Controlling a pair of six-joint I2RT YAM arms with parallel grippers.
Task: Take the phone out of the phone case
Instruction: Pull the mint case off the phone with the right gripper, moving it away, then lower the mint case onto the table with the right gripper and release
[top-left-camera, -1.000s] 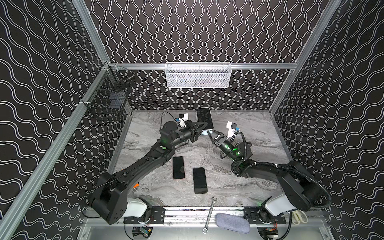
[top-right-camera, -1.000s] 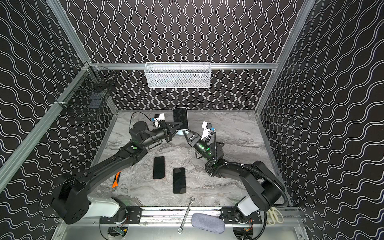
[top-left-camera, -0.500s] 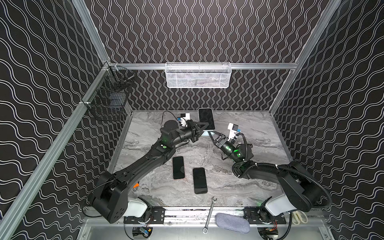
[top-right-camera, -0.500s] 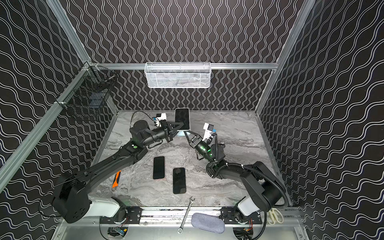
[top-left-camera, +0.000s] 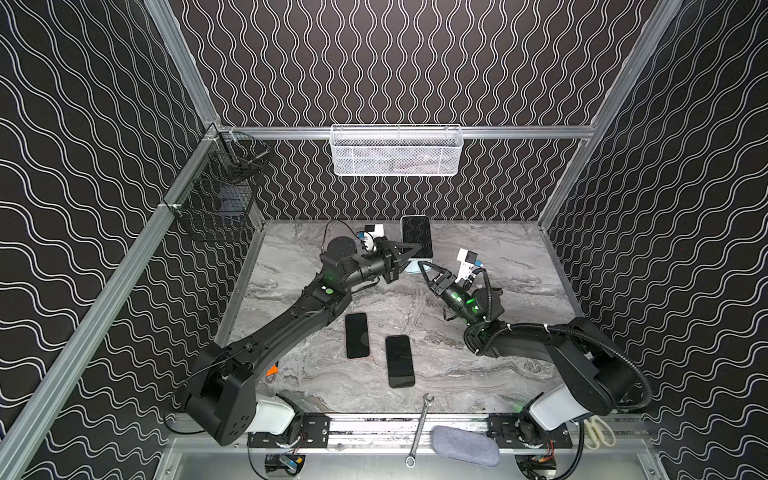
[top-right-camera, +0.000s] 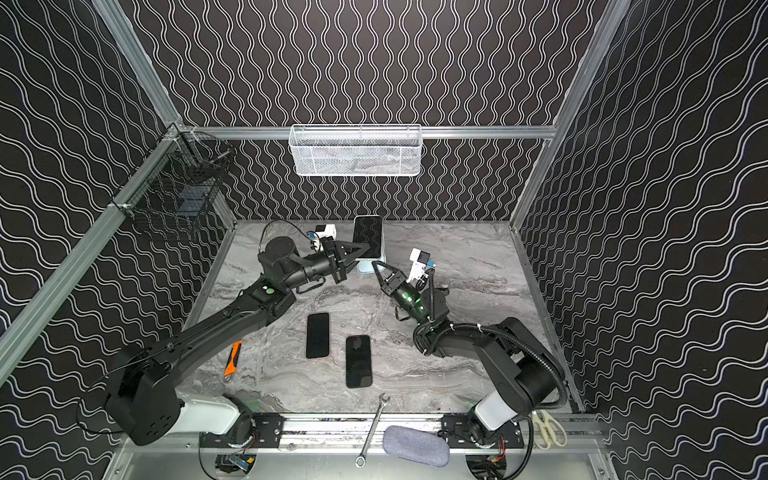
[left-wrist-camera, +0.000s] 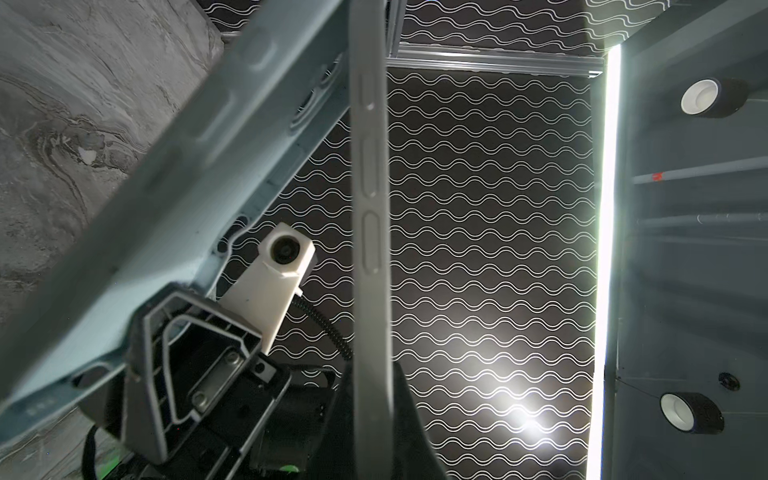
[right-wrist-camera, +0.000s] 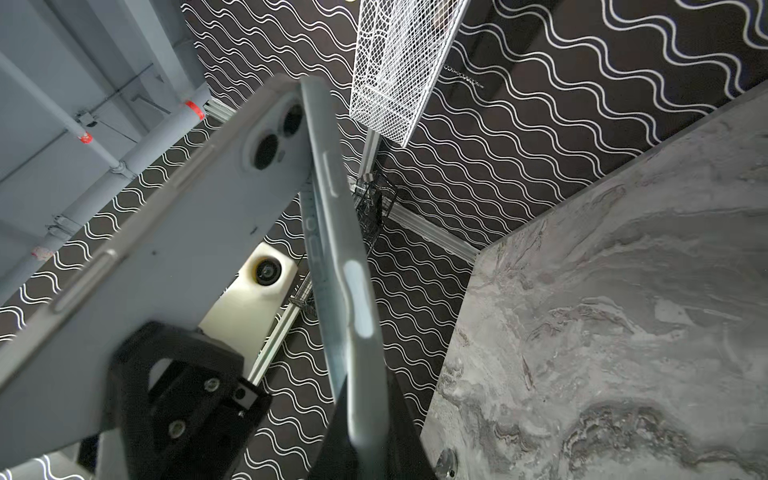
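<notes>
Top views, front to back. A wrench (top-left-camera: 419, 430), a grey pouch (top-left-camera: 464, 445) and scissors (top-left-camera: 598, 432) are seen along the front rail, well short of both pincers. One dark handset (top-left-camera: 357, 336) and a second dark handset (top-left-camera: 400, 360) are laid flat, side by side, on the table (top-left-camera: 498, 257), nearer than the pincers. The left pincer (top-left-camera: 417, 249) is pinched on the near end of the phone (top-left-camera: 417, 232), which is raised off the table with its screen turned to the top cameras. The right pincer (top-left-camera: 422, 267) is clamped on the pale blue phone case (top-left-camera: 412, 269), just below the left pincer's tips. In the wrist views, phone and case are shown splayed in a V, each gripped at its near end; they converge at the far end, where contact cannot be judged. Beyond both pincers, a white mesh basket (top-left-camera: 395, 153) is hung on the back wall; a black wire basket (top-left-camera: 220, 195) is fixed to the side rail, past the left pincer.
</notes>
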